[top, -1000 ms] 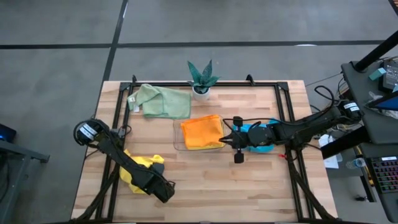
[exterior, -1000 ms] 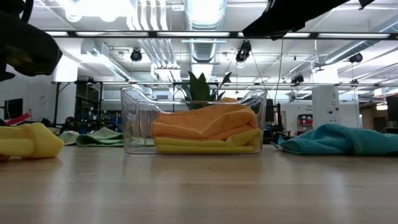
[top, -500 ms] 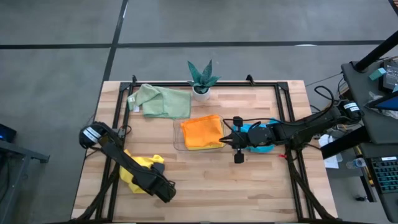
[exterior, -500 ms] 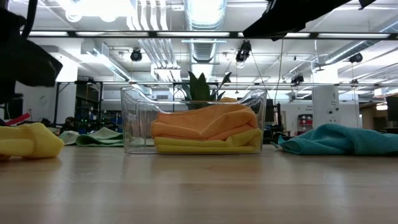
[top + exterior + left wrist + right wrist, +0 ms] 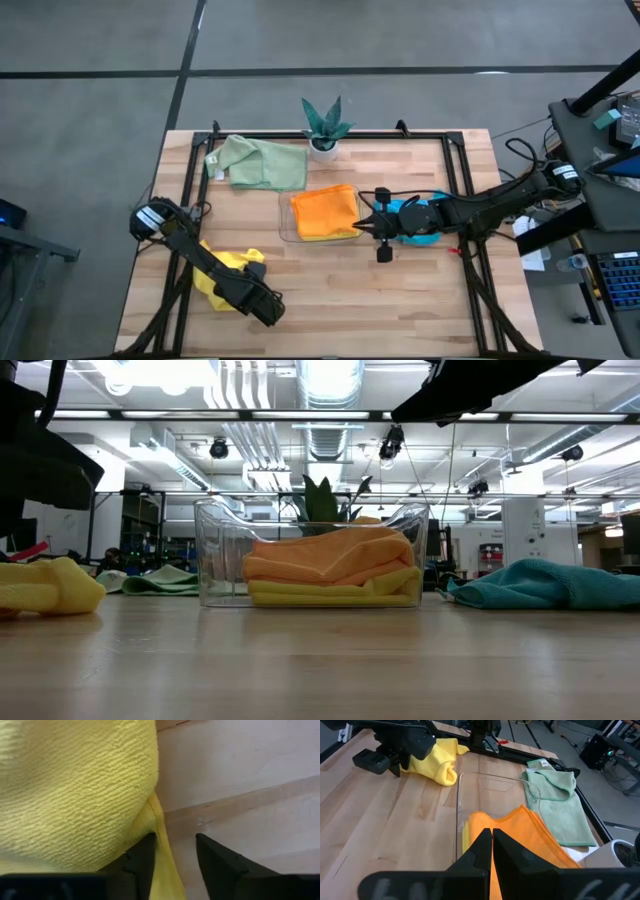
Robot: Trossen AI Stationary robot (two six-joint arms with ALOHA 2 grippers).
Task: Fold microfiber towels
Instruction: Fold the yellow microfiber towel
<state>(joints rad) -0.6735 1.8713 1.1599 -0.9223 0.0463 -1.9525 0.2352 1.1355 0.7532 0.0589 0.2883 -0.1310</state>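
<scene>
Left wrist view: your left gripper (image 5: 175, 857) has let go, jaws now parted w/ an edge of the loose yellow towel (image 5: 75, 790) beside one finger; the bundle sits at table's front-left. Right gripper (image 5: 491, 845) clenched, empty, above the tray (image 5: 287, 225) w/ orange towel (image 5: 325, 211) – next fold or regrasp probably due

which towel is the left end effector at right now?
The loose yellow towel at the table's front-left, bunched under the left end effector, whose open fingers touch its edge. The other yellow one lies folded in the clear tray under the orange towel.
</scene>
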